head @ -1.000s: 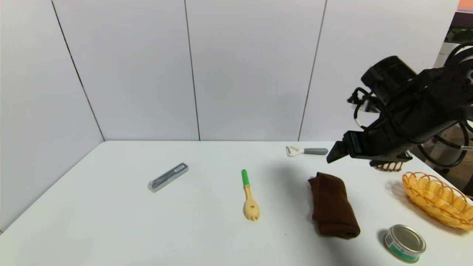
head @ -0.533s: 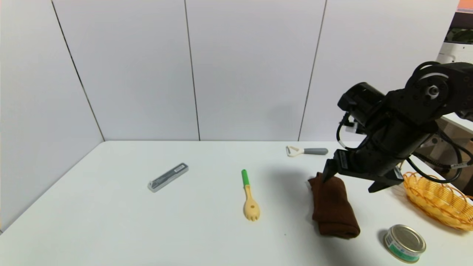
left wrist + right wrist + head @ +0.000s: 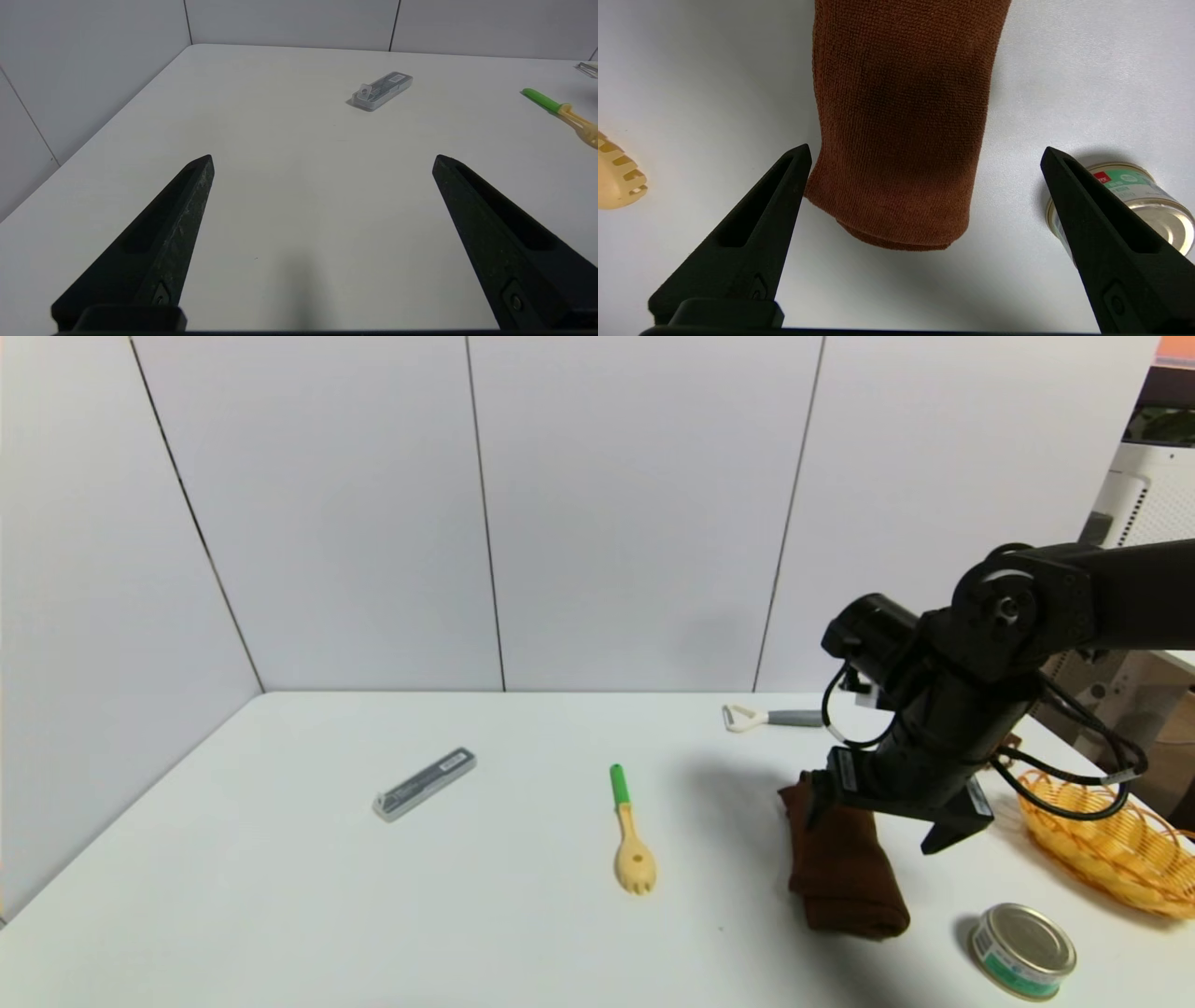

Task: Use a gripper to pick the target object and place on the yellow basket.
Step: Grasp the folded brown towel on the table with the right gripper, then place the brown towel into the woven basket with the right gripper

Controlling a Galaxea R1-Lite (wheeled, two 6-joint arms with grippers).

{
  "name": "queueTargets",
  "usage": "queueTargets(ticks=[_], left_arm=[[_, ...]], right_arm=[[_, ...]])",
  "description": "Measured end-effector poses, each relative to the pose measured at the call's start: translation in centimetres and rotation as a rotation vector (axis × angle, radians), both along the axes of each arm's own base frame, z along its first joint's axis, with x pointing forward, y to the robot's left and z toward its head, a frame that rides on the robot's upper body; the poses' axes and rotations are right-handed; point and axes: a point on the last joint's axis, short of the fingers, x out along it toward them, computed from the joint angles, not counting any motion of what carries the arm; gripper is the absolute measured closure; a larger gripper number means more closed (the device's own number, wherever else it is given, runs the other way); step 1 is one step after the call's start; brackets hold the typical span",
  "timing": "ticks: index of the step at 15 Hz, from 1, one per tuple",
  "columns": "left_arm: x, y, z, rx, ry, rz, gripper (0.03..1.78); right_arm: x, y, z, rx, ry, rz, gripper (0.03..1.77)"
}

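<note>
From my station I see the brown towel (image 3: 850,877) lying folded on the white table (image 3: 523,915), toward its right side, between the spork (image 3: 636,859) and the yellow basket (image 3: 1111,840). My right gripper (image 3: 873,831) hovers above the towel, overlapping its far part in the head view. Its fingers (image 3: 742,224) are spread wide, and the right wrist view shows the towel's end between them, with nothing gripped. The tin can (image 3: 1025,947) sits near the towel, on the side toward the basket and closer to me than the basket. On the towel's other side, the spork lies with its green handle pointing away from me. Beyond the towel, the grey-handled peeler (image 3: 770,718) rests near the wall (image 3: 635,523). Well apart to the left, a slim grey case (image 3: 425,784) lies at a slant. My left gripper (image 3: 323,161) is parked over the table's left part, wide and empty.
</note>
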Motion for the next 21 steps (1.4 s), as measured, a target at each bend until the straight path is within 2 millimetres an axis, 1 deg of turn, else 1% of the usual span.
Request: queueTargets(ticks=[11,12,14,15,18,19,20,21], left_arm=[[0.0,0.0,0.0,0.000,0.000,0.000,0.12],[0.0,0.0,0.0,0.000,0.000,0.000,0.12],[0.0,0.0,0.0,0.000,0.000,0.000,0.12],[0.0,0.0,0.0,0.000,0.000,0.000,0.12],[0.0,0.0,0.0,0.000,0.000,0.000,0.12],[0.0,0.0,0.0,0.000,0.000,0.000,0.12],[0.0,0.0,0.0,0.000,0.000,0.000,0.12],[0.0,0.0,0.0,0.000,0.000,0.000,0.12]], right_arm=[[2.5,1.3,-3.3,-0.026,0.052,0.027,0.10],[2.7,1.3,-3.6,-0.027,0.054,0.027,0.21],[2.8,1.4,-4.0,-0.032,0.063,0.027,0.55],[2.9,1.4,-4.2,-0.035,0.070,0.027,0.69],[2.9,1.3,-4.6,-0.044,0.082,0.024,1.00],[2.9,1.2,-4.6,-0.049,0.081,0.020,1.12],[2.9,1.0,-4.6,-0.060,0.076,0.013,1.41],[2.8,0.8,-4.3,-0.069,0.068,0.009,1.41]])
